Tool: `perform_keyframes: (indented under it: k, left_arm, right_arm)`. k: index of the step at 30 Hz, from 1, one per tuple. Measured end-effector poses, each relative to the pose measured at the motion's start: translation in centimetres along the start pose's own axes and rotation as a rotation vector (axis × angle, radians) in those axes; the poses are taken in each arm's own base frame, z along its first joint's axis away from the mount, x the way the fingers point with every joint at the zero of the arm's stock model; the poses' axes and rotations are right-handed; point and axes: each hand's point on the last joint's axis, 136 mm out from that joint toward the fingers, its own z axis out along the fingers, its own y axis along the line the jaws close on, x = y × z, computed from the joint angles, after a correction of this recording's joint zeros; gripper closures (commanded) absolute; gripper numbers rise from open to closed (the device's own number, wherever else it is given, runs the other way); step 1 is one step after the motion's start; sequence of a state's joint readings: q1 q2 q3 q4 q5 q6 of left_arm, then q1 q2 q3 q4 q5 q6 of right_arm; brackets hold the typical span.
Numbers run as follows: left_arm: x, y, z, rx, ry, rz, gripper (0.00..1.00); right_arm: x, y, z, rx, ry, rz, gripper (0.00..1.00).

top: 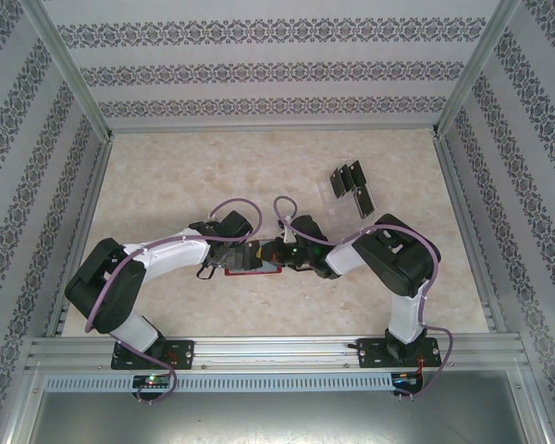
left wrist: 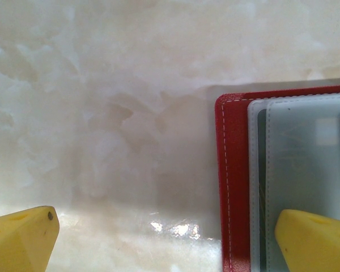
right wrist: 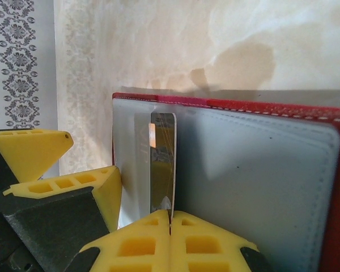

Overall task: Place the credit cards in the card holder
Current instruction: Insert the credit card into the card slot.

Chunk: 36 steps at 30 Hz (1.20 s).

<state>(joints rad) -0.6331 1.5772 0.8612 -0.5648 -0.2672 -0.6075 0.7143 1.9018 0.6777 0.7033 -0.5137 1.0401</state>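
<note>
Both arms bent inward over card holder [right wrist: 260, 170], mid-width by table [top: 213, 176] near edge. Right gripper [right wrist: 170, 218] pinches credit card [right wrist: 162, 164] edge-on at the holder's pocket. Left gripper [left wrist: 167, 226] wide, straddling the holder's edge.

My left claw [left wrist: 169, 241] & right claw [right wrist: 170, 218] are bright yellow w/ black mounts. Card holder [left wrist: 229, 170]: dark red, white stitching, pale grey-blue pockets. Credit card [right wrist: 162, 164]: glossy dark w/ an orange glint. Worktop [left wrist: 102, 113]: cream, marbled. Walls [top: 259, 65]: white w/ dark floral bands.
</note>
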Motion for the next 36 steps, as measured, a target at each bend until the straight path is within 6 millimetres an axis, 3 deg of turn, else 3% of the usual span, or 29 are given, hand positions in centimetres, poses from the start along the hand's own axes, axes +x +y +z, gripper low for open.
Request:
perform_keyframes:
  k: [7,10,14,23,25,27,31,36]
  left_arm:
    - [0.0,0.0,0.0,0.001,0.0,0.0,0.0]
    - [0.0,0.0,0.0,0.001,-0.001,-0.001,0.0]
    - [0.0,0.0,0.0,0.001,-0.001,0.0,0.0]
    - [-0.1,0.0,-0.1,0.004,-0.005,-0.002,0.0]
    - [-0.1,0.0,-0.2,0.005,-0.006,-0.003,0.0]
    - [0.0,0.1,-0.3,0.005,-0.004,-0.002,0.0]
    - [-0.1,0.0,-0.9,0.022,-0.005,0.0,0.0]
    - [-1.3,-1.3,-2.4,0.1,-0.024,0.004,0.0]
  right_arm:
    - [0.2,0.2,0.3,0.004,-0.011,0.012,0.98]
    - [0.2,0.5,0.2,-0.008,-0.009,0.015,0.72]
    - [0.1,1.7,-0.2,-0.027,-0.015,-0.012,0.54]
    - [0.8,1.4,-1.7,0.041,0.007,-0.027,0.5]
    - [1.0,1.1,-2.2,0.057,0.011,-0.026,0.51]
    - [1.1,0.7,-2.6,0.075,0.011,-0.02,0.58]
    - [1.1,-0.2,-3.2,0.111,0.006,-0.018,0.89]
    - [1.2,-1.3,-3.4,0.152,0.002,-0.009,1.0]
